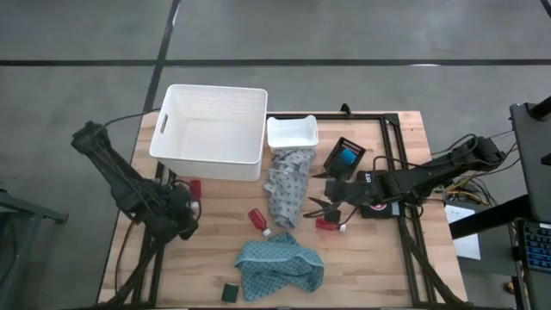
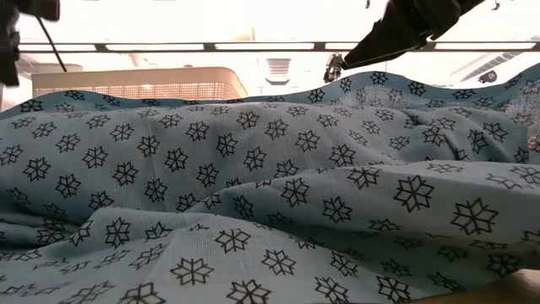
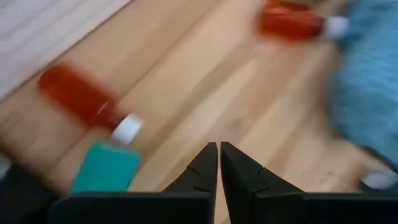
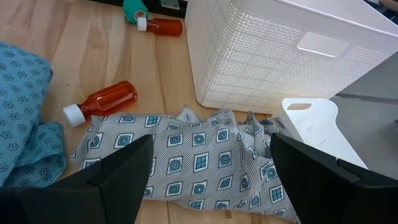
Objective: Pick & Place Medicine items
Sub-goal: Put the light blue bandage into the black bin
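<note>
On the wooden table (image 1: 379, 258), left side, the left gripper (image 3: 219, 163) hangs low with its fingers pressed together, nothing between them. Just ahead of it lies a red bottle (image 3: 87, 99) on its side, white cap toward the gripper, close to the wall of the big white bin (image 1: 209, 131). A green item (image 3: 106, 168) sits right beside that bottle's cap (shape blurred, cannot tell more).

Second red bottle (image 1: 258, 220) lies between the grey patterned cloth (image 1: 288, 189) and the teal cloth (image 1: 280, 265), cap toward the teal one. Third red bottle (image 1: 327, 225) lies just right of the grey cloth, directly under the right gripper (image 1: 320, 207).

Right gripper: jaws wide apart, holding nothing, hovering over the edge of the grey cloth. Small white tray (image 1: 293, 132) sits at the top end of that cloth, next to the bin. A small dark green container (image 1: 230, 293) rests near the front edge, left of the teal cloth.
</note>
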Robot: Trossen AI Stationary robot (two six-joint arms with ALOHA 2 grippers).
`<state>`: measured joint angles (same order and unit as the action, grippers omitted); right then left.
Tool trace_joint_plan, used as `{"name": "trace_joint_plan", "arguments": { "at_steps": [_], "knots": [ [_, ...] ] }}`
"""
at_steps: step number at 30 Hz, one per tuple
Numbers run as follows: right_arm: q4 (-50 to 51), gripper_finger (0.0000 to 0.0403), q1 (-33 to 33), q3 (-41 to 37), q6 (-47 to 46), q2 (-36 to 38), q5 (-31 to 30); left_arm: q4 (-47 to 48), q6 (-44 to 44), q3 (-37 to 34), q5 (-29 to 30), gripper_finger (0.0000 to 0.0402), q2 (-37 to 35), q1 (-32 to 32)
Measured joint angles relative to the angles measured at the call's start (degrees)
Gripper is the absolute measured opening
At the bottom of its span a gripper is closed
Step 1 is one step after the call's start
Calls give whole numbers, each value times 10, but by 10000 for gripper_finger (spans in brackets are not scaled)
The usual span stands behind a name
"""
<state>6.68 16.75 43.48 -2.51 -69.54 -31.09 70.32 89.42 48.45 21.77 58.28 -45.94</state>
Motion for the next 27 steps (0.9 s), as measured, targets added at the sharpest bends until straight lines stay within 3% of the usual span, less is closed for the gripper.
{"name": "trace_joint_plan", "arguments": {
  "at_steps": [4,11,17,23,27],
  "knots": [
    [0,320,0,0,0,0,0,-5,21,-21,-41,63,0,12],
    [0,320,0,0,0,0,0,-22,23,-28,-66,180,0,34],
    [0,320,0,0,0,0,0,-35,-59,-28,-79,267,0,42],
    [0,320,0,0,0,0,0,-23,-180,-29,-103,295,4,46],
    [0,320,0,0,0,0,0,14,-199,-29,-126,293,4,71]
  ]
}}
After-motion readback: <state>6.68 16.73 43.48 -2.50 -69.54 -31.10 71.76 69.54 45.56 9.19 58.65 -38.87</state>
